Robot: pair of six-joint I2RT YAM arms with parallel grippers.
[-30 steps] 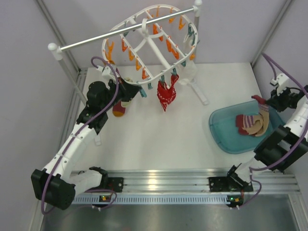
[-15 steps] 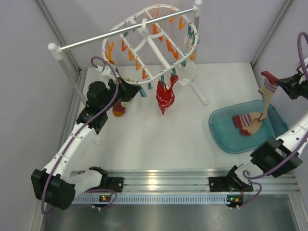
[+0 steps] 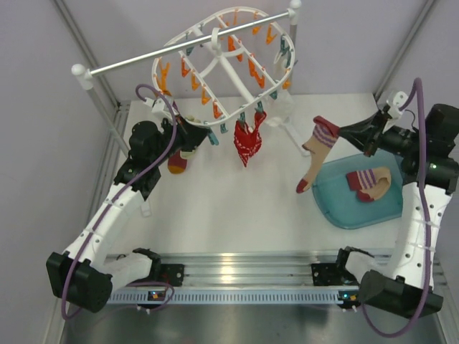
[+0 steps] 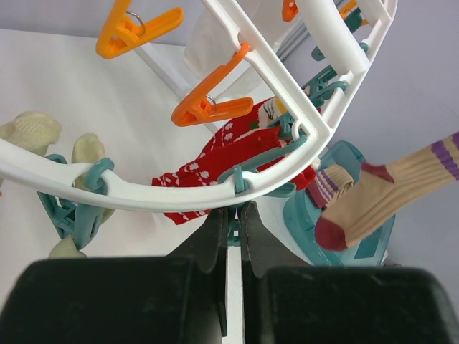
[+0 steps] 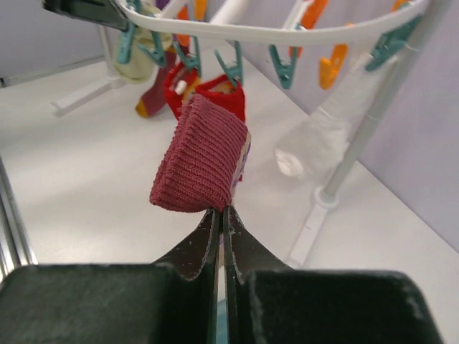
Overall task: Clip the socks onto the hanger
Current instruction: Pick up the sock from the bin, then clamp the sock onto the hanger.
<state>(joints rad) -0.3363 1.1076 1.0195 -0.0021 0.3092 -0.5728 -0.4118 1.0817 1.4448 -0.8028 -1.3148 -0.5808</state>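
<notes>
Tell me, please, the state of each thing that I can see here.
left gripper: shut on a teal clip of the hanger.
right gripper: shut on one striped sock, held in the air.
other striped sock: lying in the blue tray.
red sock: clipped to the hanger.
hanger: hanging from the rail.

Top cam: high, behind the arm bases, looking down on the whole counter [image 3: 215,208]. Left wrist cam: right under the hanger [image 4: 143,197] rim, sighting out past its pincer [image 4: 233,215]. Right wrist cam: tight on the striped sock [image 5: 201,154], facing the clips [image 5: 285,64]. All three catch the red sock [image 3: 247,143].
</notes>
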